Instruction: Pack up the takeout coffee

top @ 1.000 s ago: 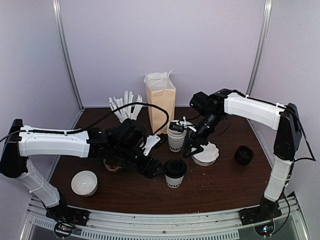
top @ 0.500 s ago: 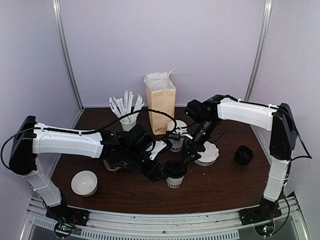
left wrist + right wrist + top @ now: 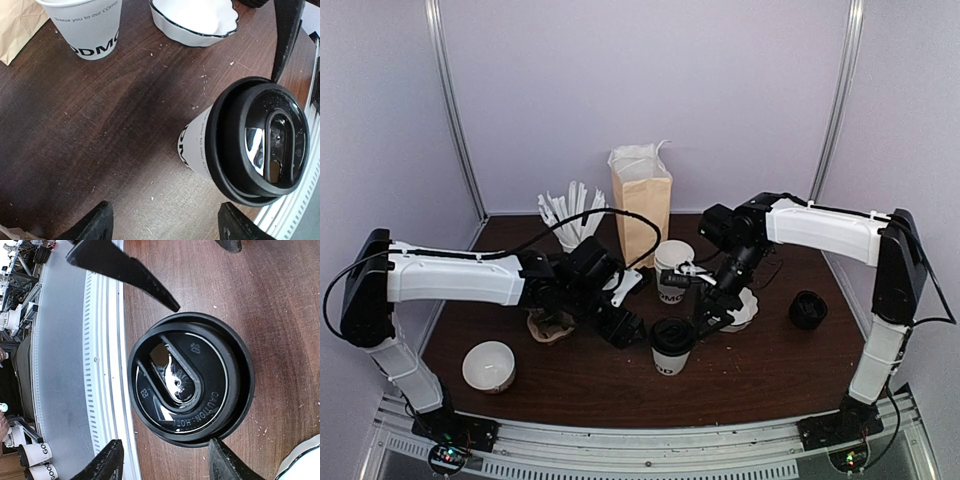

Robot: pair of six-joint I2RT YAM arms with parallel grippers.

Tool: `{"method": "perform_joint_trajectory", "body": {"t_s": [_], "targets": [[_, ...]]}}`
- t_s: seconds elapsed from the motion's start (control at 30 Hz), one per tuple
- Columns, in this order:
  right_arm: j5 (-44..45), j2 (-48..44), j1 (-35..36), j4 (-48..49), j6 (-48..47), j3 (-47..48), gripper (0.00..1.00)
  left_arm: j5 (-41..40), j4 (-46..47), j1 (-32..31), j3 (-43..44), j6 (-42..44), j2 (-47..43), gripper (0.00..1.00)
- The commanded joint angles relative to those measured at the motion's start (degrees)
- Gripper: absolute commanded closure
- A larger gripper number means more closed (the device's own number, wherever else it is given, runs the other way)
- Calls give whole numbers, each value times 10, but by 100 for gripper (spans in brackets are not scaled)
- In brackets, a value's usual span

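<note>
Takeout coffee (image 3: 672, 345) stands upright on the table (image 3: 570, 385), about midway between its left and right edges and toward the near edge, well short of the brown paper bag (image 3: 642, 205) at the far edge. The left claw (image 3: 623, 327) sits just beside it on the left with its fingers spread wide and nothing between them. The right claw (image 3: 708, 316) hangs just above and behind it, jaws apart as well and not on the cup. From both wrist views the black lid (image 3: 190, 377) looks seated all round the rim, its sip hole open. Whether the cup is filled cannot be told, so it is best treated as the heavier case. The paper wall is probably thin and gives under a hard pinch, and its smooth printed surface may slide in the fingers. The lid is stiffer but only pressed on, so lifting by it risks popping it off. The soundest hold seems to be across the wall just under the lid, where the rolled rim stiffens the paper. A moderate squeeze should do, with the cup kept upright so nothing escapes through the sip hole.
</note>
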Motion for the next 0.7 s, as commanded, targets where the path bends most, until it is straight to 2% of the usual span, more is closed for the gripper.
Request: {"method": "perform_joint_trajectory", "body": {"t_s": [0.0, 0.23, 0.47, 0.6, 0.67], "targets": [[15, -18, 6, -14, 10, -14, 40, 13, 29, 2, 14, 1, -1, 25], [73, -33, 2, -13, 20, -16, 42, 14, 11, 2, -6, -67, -38, 25], [118, -56, 7, 20, 5, -9, 41, 60, 117, 2, -64, -170, -62, 25], [135, -56, 22, 35, -13, 5, 38, 78, 147, 4, -66, -184, -42, 27], [148, -58, 33, 48, -24, 5, 30, 88, 157, 6, -68, -192, -35, 28]]}}
